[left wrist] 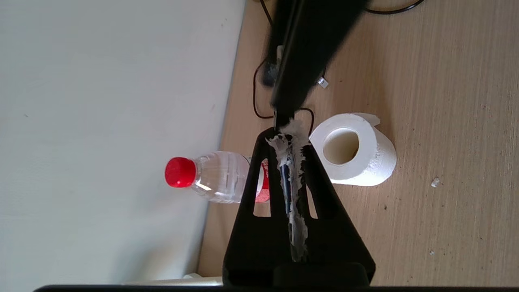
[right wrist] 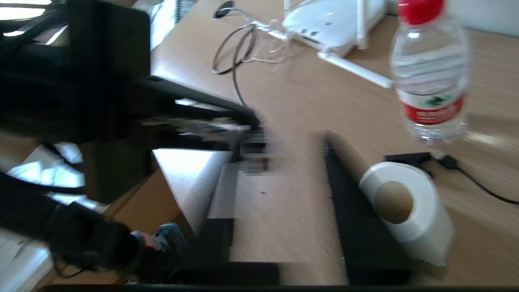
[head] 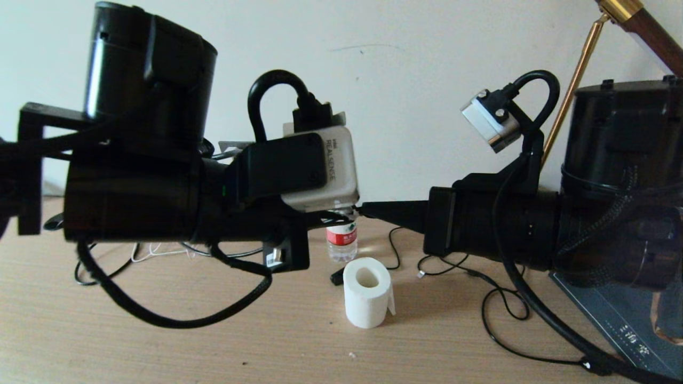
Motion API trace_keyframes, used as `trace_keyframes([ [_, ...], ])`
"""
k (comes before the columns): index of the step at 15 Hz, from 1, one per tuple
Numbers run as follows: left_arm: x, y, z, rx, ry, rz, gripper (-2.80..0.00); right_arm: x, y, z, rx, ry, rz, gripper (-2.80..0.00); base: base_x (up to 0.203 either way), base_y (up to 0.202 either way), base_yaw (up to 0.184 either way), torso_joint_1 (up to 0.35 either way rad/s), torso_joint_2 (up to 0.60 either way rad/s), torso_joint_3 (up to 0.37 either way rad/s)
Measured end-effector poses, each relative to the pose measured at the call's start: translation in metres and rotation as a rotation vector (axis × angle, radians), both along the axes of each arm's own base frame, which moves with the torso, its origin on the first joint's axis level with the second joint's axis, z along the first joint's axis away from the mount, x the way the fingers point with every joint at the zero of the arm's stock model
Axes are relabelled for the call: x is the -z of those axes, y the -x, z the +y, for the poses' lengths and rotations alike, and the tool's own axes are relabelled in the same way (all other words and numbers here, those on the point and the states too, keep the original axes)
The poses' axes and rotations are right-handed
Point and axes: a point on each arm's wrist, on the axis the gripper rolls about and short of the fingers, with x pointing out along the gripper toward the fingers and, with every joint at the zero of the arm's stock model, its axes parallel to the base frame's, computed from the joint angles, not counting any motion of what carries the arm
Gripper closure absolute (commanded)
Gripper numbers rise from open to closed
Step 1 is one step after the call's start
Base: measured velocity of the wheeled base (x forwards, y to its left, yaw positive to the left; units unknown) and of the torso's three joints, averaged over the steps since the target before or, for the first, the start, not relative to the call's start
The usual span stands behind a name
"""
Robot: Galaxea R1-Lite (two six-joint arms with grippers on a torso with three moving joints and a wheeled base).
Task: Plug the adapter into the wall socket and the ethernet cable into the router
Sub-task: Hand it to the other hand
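- Hovering above the bench (head: 213, 346), the left end effector (left wrist: 286, 134) points toward the right arm, its tip over the water bottle (head: 341, 242) in the head view.
- Its fingers (left wrist: 259, 194) are pressed together. Frayed white padding shows along the seam, with a thin dark sliver between the pads. What that sliver is cannot be told.
- The right end effector (head: 368, 209) reaches in from the opposite side, and its tip meets the left one's tip. Its fingers are apart.
- The router (right wrist: 332, 20) lies flat on the bench near the wall, beyond the bottle in the right wrist view. One antenna (right wrist: 357, 73) is lying on the wood, and a tangle of cords sits beside it.
- The ethernet cable (head: 420, 274) loops loosely on the bench under the right arm. Its pale-tipped end lies free, near the toilet-paper roll (head: 367, 292).
- The roll stands on its end just in front of the bottle.
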Motion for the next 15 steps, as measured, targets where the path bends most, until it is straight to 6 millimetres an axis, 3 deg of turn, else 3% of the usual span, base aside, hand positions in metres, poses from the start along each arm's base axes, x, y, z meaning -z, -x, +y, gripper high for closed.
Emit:
trace_keyframes([
  [6, 0.0034, 0.001, -0.0019, 0.007, -0.007, 0.008, 0.0, 0.0003, 0.0, -0.0005, 0.001, 0.002, 0.001, 0.0, 0.0, 0.0, 0.0, 0.0, 0.0, 0.0],
  [7, 0.004, 0.0011, -0.002, 0.007, -0.008, 0.01, -2.8, 0.0006, 0.0002, -0.0004, 0.0, 0.002, 0.002, 0.0, 0.0, 0.0, 0.0, 0.0, 0.0, 0.0],
  [15, 0.0037, 0.0064, 0.0032, 0.004, 0.053, -0.029, -2.8, 0.0045, 0.0042, -0.0017, 0.004, -0.006, 0.054, 0.0, 0.0, 0.0, 0.0, 0.0, 0.0, 0.0],
])
